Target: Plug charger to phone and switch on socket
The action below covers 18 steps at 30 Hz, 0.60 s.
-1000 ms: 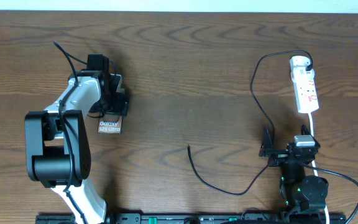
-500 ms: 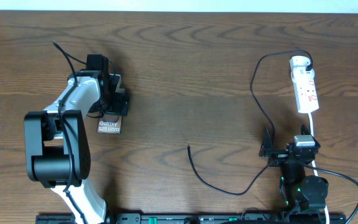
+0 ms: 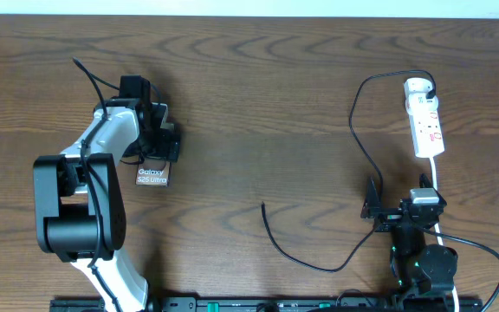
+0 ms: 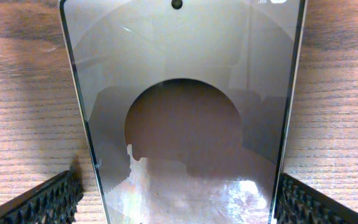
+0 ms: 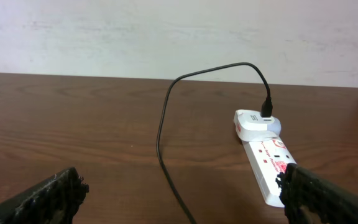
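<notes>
The phone (image 3: 153, 176) lies flat on the table at the left, its "Galaxy S25 Ultra" lettering showing. My left gripper (image 3: 156, 143) hangs low over its far part and is open. In the left wrist view the phone (image 4: 185, 124) fills the frame with a brownish oval on its glass, and the gripper (image 4: 179, 205) has one finger on each side of it. The charger (image 3: 297, 258) runs from the white socket (image 3: 426, 121) in a long loop to its free plug tip (image 3: 262, 206). My right gripper (image 3: 401, 211) is open, near of the socket (image 5: 269, 168).
A white adapter (image 5: 253, 121) sits plugged into the socket's far end, with the charger (image 5: 163, 124) arching out of it. The socket's white cord (image 3: 438, 186) runs down past the right arm. A thicker black robot cable (image 3: 483, 251) loops at the right front edge.
</notes>
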Available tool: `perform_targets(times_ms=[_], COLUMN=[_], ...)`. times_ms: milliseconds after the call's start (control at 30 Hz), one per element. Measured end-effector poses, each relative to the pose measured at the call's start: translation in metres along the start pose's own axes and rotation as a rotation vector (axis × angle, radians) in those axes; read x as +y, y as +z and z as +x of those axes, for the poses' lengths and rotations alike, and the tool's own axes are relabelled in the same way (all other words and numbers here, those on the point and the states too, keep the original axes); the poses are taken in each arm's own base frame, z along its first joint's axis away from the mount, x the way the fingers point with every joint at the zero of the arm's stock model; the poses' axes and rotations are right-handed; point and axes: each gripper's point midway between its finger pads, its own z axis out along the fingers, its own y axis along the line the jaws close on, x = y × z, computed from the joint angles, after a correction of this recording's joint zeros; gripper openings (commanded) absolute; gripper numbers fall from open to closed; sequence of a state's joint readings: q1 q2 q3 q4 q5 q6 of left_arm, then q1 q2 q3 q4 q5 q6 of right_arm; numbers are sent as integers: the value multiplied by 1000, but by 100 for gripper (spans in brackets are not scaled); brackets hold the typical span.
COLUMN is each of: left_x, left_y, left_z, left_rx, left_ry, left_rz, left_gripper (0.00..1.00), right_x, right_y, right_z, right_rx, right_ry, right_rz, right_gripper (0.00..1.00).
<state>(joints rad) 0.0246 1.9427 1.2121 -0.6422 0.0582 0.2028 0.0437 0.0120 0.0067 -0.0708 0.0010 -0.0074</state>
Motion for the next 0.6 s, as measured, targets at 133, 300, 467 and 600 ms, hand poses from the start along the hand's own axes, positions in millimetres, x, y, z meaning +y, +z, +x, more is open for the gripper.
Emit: perform_targets(times_ms=[133, 300, 467, 600], left_x=[0, -2, -2, -2], left_y=[0, 0, 0, 0], left_z=[0, 0, 0, 0], left_rx=[-1, -4, -4, -4], left_ry=[0, 2, 2, 2], left_rz=[3, 15, 15, 15], left_gripper=[96, 96, 96, 96], right_x=[0, 0, 0, 0], right_y=[0, 0, 0, 0], right_z=[0, 0, 0, 0], right_rx=[0, 0, 0, 0], right_ry=[0, 0, 0, 0], right_rz=[0, 0, 0, 0], right_gripper=[99, 99, 99, 99])
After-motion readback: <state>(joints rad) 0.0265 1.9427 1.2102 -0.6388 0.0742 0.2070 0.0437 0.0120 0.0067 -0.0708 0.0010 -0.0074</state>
